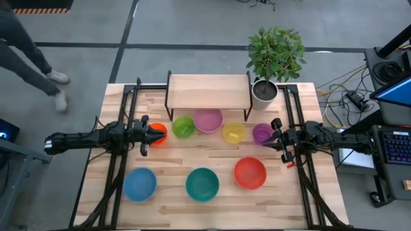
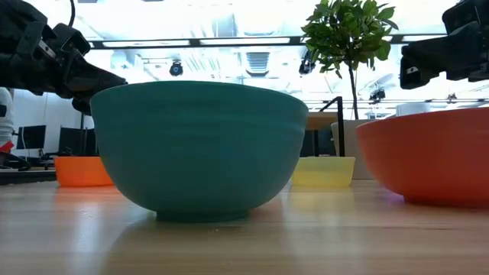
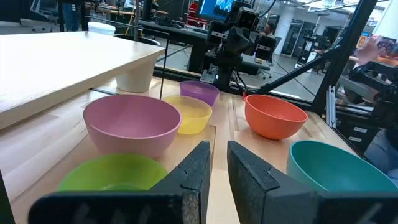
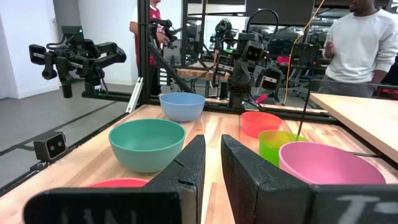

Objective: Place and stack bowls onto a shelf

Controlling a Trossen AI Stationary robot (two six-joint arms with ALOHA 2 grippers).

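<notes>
The shelf (image 1: 209, 92) stands at the far side of the table with its top bare. In front of it sits a row of bowls: orange (image 1: 158, 133), lime green (image 1: 183, 126), pink (image 1: 208, 120), yellow (image 1: 234, 133) and purple (image 1: 262, 133). Nearer are the blue (image 1: 139, 183), teal (image 1: 202, 183) and red (image 1: 250, 172) bowls. All rest upright on their bases. My left gripper (image 1: 156, 135) hovers shut above the orange bowl, pointing right. My right gripper (image 1: 271, 136) hovers shut beside the purple bowl, pointing left. In the low view both hang above the bowls.
A white plant pot (image 1: 264, 92) with a leafy plant stands at the shelf's right end. Black frame rails (image 1: 122, 154) run along both table sides. A person (image 4: 367, 43) stands beyond the table, and another person's legs (image 1: 38, 64) show on the floor to the left.
</notes>
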